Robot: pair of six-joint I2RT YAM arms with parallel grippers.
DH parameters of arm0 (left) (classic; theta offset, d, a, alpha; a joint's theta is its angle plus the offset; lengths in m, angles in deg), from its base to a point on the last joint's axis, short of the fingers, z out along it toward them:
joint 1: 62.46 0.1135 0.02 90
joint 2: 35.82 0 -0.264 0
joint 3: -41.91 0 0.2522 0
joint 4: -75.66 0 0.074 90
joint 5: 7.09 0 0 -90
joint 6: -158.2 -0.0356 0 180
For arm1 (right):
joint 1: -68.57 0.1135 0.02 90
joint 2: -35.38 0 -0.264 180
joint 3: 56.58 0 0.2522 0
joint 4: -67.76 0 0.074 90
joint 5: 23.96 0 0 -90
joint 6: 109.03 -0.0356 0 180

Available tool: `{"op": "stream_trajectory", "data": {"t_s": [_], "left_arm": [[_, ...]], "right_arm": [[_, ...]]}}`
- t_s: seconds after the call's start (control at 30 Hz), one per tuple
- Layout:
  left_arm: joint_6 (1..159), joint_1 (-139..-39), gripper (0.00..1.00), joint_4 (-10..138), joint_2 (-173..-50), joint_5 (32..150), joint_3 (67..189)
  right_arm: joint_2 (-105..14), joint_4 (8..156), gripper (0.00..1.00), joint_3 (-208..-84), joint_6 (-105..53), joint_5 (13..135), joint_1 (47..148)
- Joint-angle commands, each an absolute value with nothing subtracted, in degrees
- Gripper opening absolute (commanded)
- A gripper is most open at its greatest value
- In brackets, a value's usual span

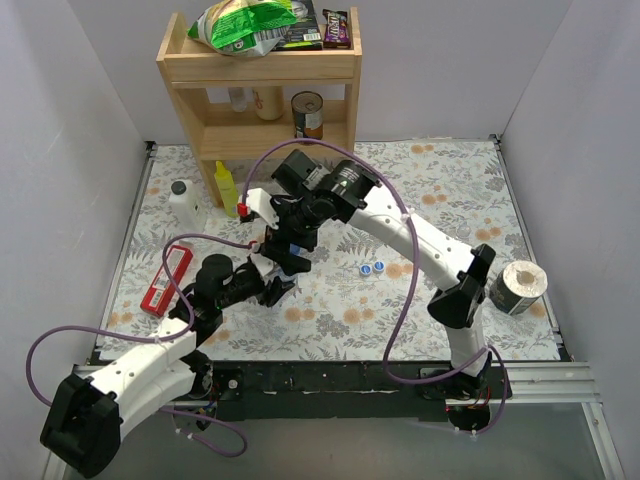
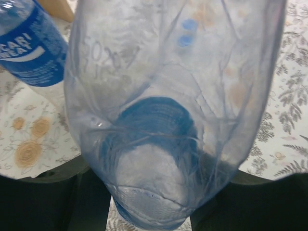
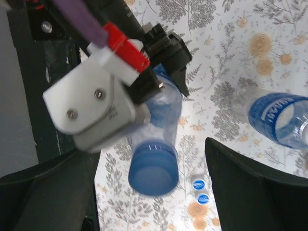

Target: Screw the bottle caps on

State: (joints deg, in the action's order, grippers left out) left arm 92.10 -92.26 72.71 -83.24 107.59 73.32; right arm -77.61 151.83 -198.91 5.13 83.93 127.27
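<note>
Left gripper clamped on clear bottle, blue cap on its neck (cap end up). Right gripper fingers wide apart, flanking cap. Two loose caps on table nearby.

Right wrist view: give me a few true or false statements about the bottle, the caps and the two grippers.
1. A blue cap sits on top of the clear bottle. True.
2. The right gripper is closed on that cap. False: its jaws are spread wide on either side, not touching it.
3. Two loose caps lie on the table. True.
4. The left gripper is empty. False: it is clamped on the clear bottle.
</note>
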Motion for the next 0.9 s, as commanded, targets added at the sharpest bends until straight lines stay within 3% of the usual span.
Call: {"op": "stream_trajectory", "data": {"t_s": [0.0,0.13,0.27,0.37,0.87], "left_arm": [[91.2,-92.3,0.00,67.6,-84.2,116.8,74.6],[88.5,-92.3,0.00,62.3,-87.6,124.5,78.1],[85.7,-92.3,0.00,56.8,-90.0,127.4,81.7],[80.8,-92.3,0.00,52.3,-91.6,130.6,84.7],[79.4,-92.3,0.00,48.4,-95.7,130.0,90.4]], "right_arm": [[-68.5,156.1,0.96,-201.1,11.0,81.7,126.9],[-58.9,152.5,0.95,-185.4,16.6,80.7,125.4],[-47.0,139.9,0.97,-171.6,23.4,88.3,124.6],[-46.2,133.8,0.98,-167.4,26.6,89.5,124.6],[-53.3,138.7,0.88,-169.7,39.1,96.8,124.6]]}}
